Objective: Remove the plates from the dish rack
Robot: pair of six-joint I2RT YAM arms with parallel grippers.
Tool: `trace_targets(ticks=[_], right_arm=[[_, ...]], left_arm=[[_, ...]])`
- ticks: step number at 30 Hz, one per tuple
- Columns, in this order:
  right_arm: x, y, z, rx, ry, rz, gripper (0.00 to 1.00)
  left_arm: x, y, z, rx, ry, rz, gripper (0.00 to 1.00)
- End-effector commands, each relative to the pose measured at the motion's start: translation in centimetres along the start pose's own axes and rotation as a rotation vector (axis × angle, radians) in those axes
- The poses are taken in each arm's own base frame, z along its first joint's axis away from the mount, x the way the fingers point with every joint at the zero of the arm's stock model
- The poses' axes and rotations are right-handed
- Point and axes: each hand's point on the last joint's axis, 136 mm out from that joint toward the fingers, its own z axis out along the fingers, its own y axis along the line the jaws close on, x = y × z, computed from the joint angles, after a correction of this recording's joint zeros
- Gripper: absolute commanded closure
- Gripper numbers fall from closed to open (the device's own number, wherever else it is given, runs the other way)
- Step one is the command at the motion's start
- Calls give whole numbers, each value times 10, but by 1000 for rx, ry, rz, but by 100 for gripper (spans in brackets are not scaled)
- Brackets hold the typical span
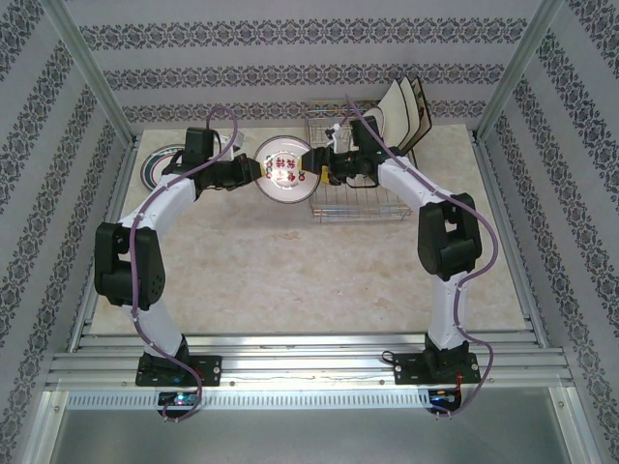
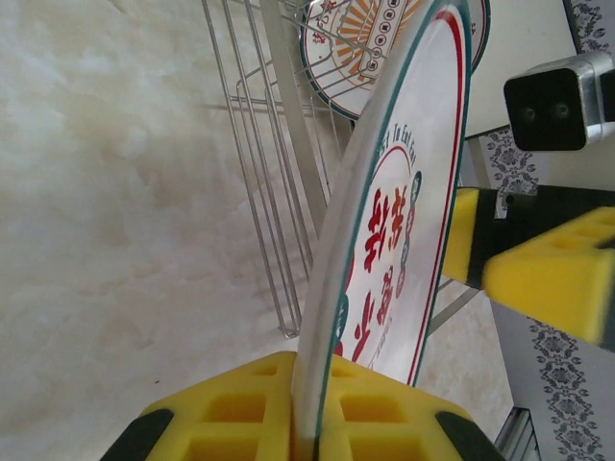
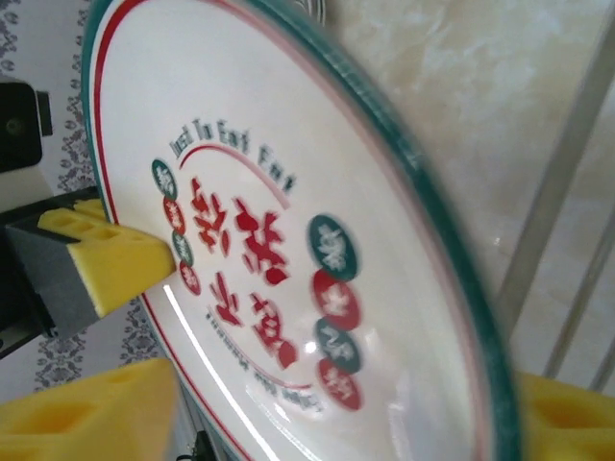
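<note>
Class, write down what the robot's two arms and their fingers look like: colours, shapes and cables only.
Both the left arm and the right arm have smooth white tubular links joined by chunky black joints, on black bases. A thin purple cable loops loosely along each. The fingers are bright yellow blocks with square moulded recesses, set in black holders.

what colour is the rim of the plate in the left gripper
The plate has a green rim with a red line inside; clearest in right wrist view.
</note>
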Motion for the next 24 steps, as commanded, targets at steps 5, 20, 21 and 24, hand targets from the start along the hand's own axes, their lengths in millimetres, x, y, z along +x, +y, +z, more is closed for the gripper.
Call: trace_targets(ticks=[5, 20, 21, 24], right_arm=[[-13, 20, -26, 45, -44, -72, 2], [-10, -66, -154, 926, -57, -152, 2], [-8, -70, -166, 985, -49, -153, 2], [-1, -78, -186, 1065, -34, -156, 2]], left_arm=[[-21, -5, -7, 66, -91, -10, 100], [-48, 59, -58, 9, -323, -200, 100], [-51, 64, -63, 8, -344, -218, 100], [-58, 80, -77, 0, -393, -256, 100]])
